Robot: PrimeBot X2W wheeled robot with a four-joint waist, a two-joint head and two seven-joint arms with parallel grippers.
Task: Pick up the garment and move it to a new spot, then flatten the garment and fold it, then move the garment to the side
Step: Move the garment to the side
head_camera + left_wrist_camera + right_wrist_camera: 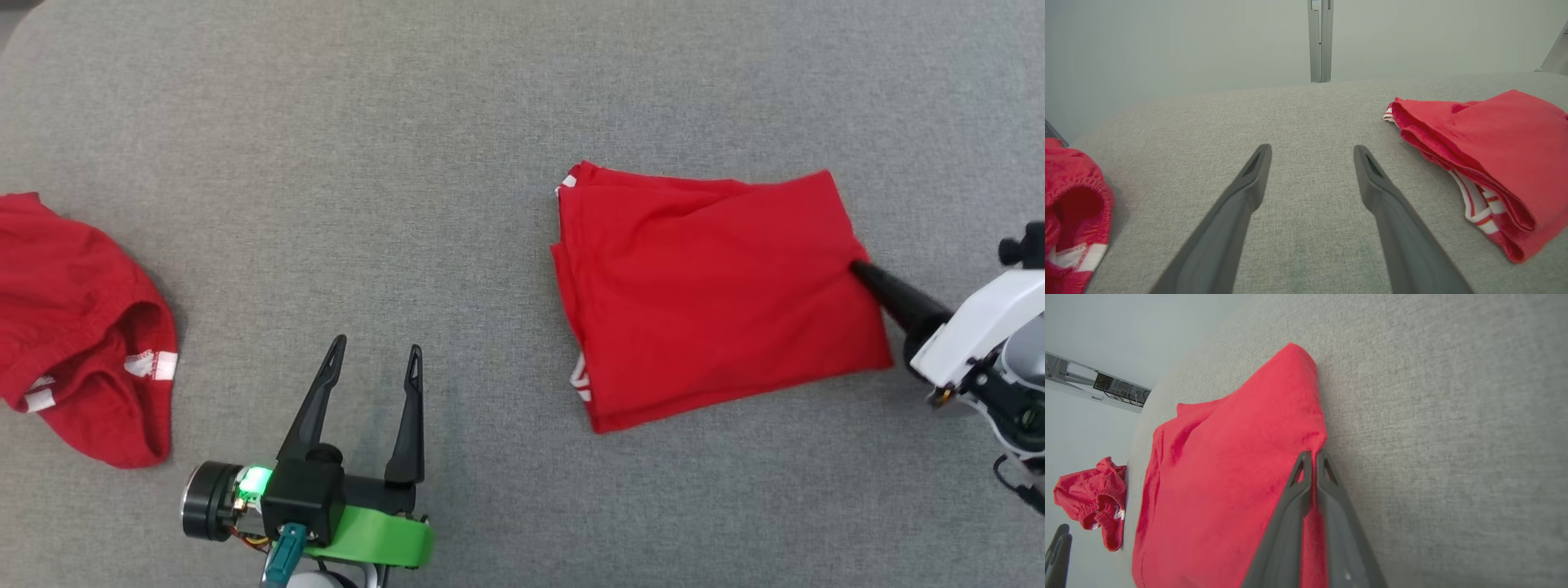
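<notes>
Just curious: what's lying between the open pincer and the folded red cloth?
Nothing: only bare grey surface separates the left pincer from the folded garment, seen in the head view.

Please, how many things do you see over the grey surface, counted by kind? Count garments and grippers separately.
Red garments: 2 (folded red garment, crumpled red shorts)
Grippers: 2 (left gripper, open; right gripper, shut on the folded garment's edge)
Total: 4
</notes>
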